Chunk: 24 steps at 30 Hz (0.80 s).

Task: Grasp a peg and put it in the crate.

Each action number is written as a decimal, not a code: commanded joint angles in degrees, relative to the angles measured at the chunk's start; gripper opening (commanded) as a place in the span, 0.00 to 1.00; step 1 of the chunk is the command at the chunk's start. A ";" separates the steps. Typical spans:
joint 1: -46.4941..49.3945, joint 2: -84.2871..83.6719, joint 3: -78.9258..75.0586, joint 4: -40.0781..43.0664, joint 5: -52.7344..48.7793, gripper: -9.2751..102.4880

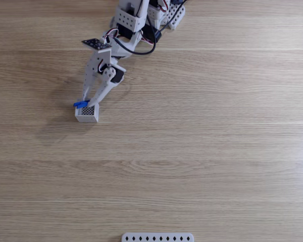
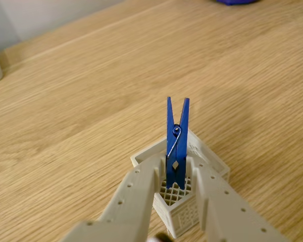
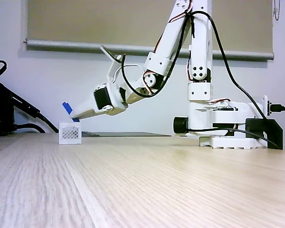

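gripper clamped on peg over crate; perforated strip well apart.

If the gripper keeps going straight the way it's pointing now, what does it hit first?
Most likely the crate: the gripper, shut on the peg, points mostly sideways and only slightly down across its open top, so the far wall comes first.

Tool angled downward, fingers clamped together.

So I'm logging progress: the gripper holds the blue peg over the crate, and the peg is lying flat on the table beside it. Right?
Not quite. The wrist view shows the peg clamped in the gripper, its lower end inside the crate, not on the table.
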 commanded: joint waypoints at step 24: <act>-8.88 11.95 -0.70 9.32 12.13 0.07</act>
